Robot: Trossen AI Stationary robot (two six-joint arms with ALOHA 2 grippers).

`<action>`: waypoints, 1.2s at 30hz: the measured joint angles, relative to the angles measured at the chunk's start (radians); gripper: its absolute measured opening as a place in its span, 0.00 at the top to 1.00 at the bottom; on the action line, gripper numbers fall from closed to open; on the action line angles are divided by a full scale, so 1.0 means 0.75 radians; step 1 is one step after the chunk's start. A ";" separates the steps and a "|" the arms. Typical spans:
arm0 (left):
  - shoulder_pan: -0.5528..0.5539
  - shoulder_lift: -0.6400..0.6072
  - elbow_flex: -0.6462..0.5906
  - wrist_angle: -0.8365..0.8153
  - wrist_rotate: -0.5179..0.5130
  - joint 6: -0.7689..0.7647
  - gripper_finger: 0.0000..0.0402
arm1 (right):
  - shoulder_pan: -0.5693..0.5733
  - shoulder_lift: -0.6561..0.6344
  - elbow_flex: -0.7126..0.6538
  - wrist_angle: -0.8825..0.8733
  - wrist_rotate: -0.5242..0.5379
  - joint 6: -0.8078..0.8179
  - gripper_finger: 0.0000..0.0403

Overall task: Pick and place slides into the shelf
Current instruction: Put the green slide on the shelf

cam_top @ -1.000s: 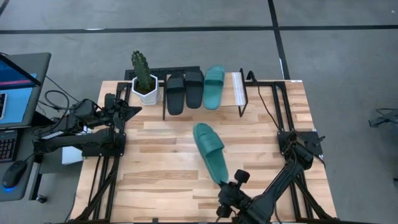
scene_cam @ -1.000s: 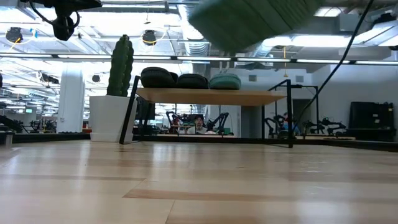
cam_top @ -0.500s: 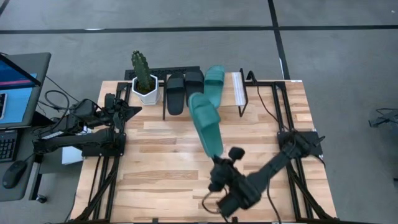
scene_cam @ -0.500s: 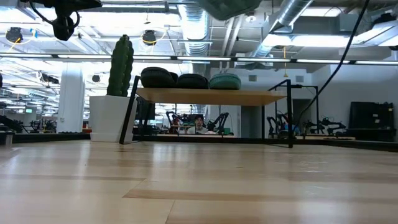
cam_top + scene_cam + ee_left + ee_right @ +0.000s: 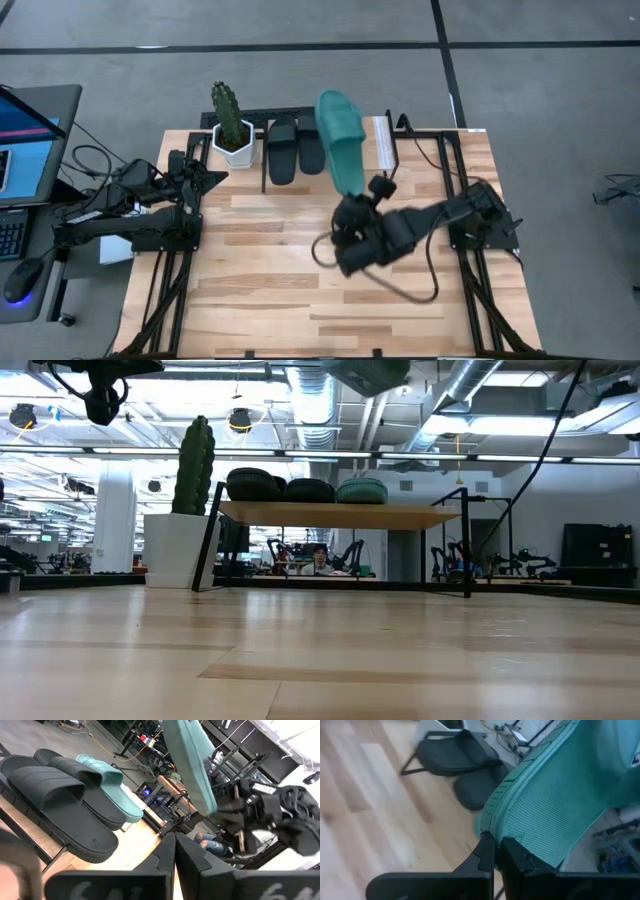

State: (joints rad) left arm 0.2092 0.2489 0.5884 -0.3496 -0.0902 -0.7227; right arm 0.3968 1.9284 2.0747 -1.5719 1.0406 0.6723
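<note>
Three slides sit on the shelf [image 5: 385,150]; we carry the fourth, the teal slide [image 5: 340,140], pinched by its heel in our right gripper [image 5: 362,200]. Its long axis runs straight ahead of the gripper, toe above the teal slide already on the shelf. Our left gripper [image 5: 205,178] waits aside, closed.
</note>
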 joint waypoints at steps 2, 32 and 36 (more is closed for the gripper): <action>0.000 0.000 0.000 0.000 0.000 -0.001 1.00 | -0.045 -0.024 0.000 0.000 -0.034 -0.049 1.00; 0.000 0.000 0.000 -0.029 0.002 0.000 1.00 | -0.583 -0.219 -0.268 0.000 -0.294 -0.163 1.00; 0.000 0.000 0.000 -0.029 0.005 0.000 1.00 | -0.582 -0.278 -0.385 -0.002 -0.312 -0.120 1.00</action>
State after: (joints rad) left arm 0.2091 0.2489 0.5884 -0.3714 -0.0863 -0.7227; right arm -0.0397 1.7203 1.7857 -1.5734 0.8068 0.5825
